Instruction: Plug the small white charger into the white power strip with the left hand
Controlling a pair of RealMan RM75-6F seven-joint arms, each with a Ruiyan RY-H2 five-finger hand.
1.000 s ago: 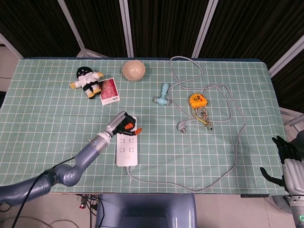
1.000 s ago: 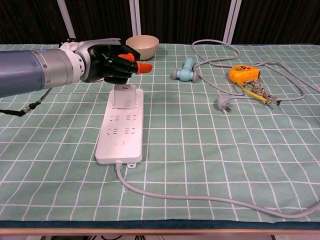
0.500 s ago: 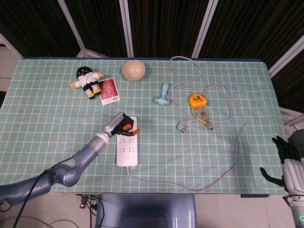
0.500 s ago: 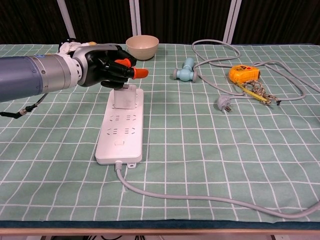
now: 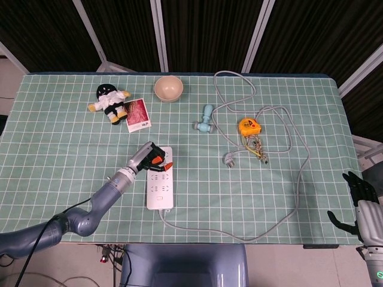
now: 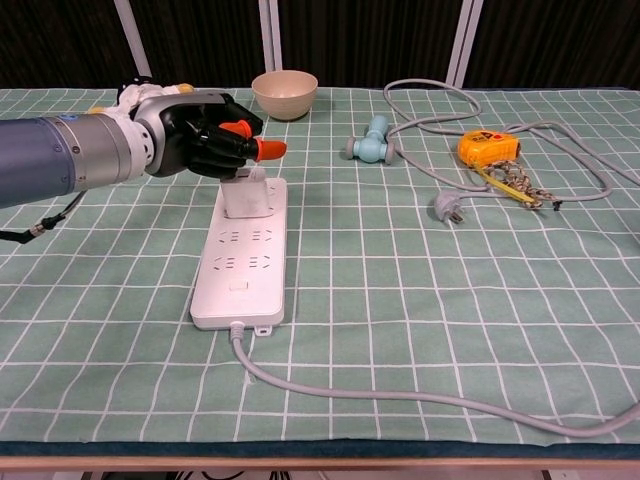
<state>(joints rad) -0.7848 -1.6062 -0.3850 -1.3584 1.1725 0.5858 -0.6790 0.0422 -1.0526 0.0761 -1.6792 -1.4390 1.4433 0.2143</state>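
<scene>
White charger (image 6: 246, 196) seated in power strip (image 6: 243, 270), left hand (image 6: 205, 135) above

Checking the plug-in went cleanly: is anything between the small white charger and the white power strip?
Nothing visible: the charger stands on the far end of the power strip, with the left robot hand just above it.

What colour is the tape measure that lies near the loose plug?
The tape measure is orange-yellow with a dark label; the chest view shows it best.

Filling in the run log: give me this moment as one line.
stage: plugging | charger: upright on strip, far end | left hand: over charger, contact unclear | right hand: idle at table edge, holding nothing
</scene>
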